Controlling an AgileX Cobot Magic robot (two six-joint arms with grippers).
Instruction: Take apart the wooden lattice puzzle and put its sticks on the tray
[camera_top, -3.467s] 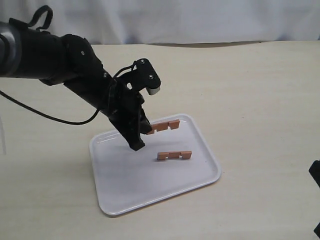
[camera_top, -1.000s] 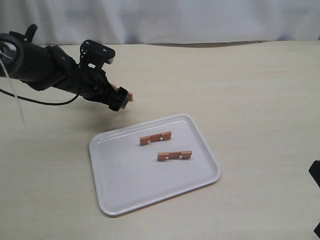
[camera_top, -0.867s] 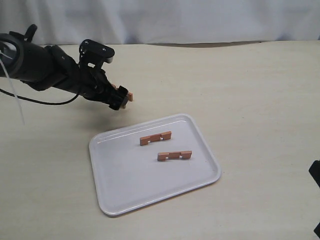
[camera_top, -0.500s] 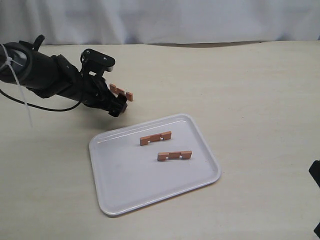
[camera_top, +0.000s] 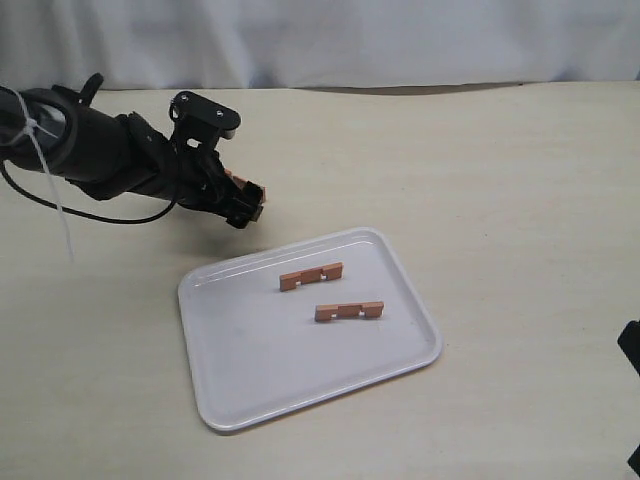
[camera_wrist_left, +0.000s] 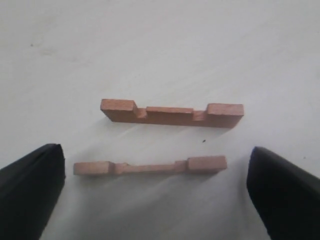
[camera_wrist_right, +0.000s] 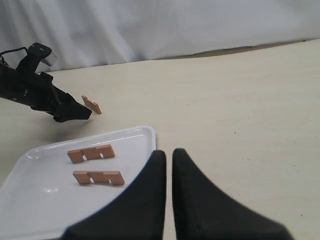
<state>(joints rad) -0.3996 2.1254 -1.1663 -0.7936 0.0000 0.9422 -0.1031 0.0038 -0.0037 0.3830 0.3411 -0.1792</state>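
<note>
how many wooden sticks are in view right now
4. Two lie on the tray: far stick and near stick. Two lie on the table off the tray, by the open left gripper: wider stick and thinner stick. None looks hidden.

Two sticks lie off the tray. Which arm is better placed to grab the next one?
Left. The left gripper hovers at the two sticks on the table, with its open fingers either side of them. The right gripper is shut, with the tray between it and them.
</note>
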